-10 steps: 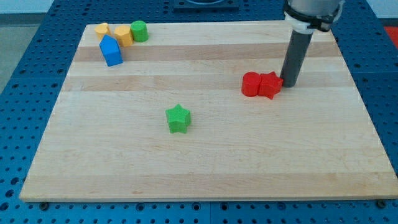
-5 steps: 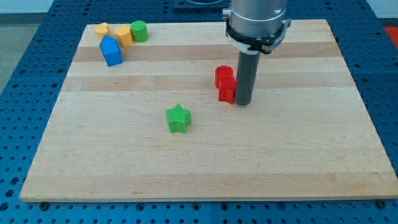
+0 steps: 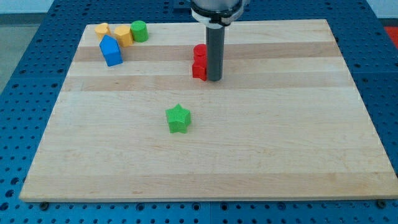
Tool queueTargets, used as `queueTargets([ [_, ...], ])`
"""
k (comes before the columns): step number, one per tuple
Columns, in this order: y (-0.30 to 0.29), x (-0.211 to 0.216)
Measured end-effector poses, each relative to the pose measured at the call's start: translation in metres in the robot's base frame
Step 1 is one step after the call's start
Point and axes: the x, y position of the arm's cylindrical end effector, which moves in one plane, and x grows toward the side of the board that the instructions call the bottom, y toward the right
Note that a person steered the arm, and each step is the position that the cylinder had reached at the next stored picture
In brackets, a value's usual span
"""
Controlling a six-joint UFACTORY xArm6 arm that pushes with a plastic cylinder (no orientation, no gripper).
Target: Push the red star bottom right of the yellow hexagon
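Two red blocks stand stacked in the view, one (image 3: 199, 52) above the other (image 3: 198, 70), touching each other at the board's upper middle. Which of them is the red star I cannot tell, as the rod partly hides them. My tip (image 3: 214, 79) is pressed against their right side, level with the lower red block. The yellow hexagon (image 3: 124, 35) sits at the view's top left, well to the left of the red blocks.
Next to the hexagon are a small yellow block (image 3: 102, 30) on its left, a green cylinder (image 3: 139, 30) on its right and a blue block (image 3: 111, 51) below. A green star (image 3: 178, 118) lies mid-board, below and left of my tip. The wooden board (image 3: 280, 155) is ringed by blue pegboard.
My tip has swept from the board's right towards the upper left, pushing both red blocks along. The pair has turned from side by side to one above the other.
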Motion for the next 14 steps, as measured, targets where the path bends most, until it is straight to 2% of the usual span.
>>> queueTargets([
  [2,-0.011,-0.028],
  [5,-0.076,-0.041],
  [7,-0.086,-0.063],
  [10,-0.131,-0.082],
  [12,-0.146,-0.078],
  [14,-0.097,-0.022],
])
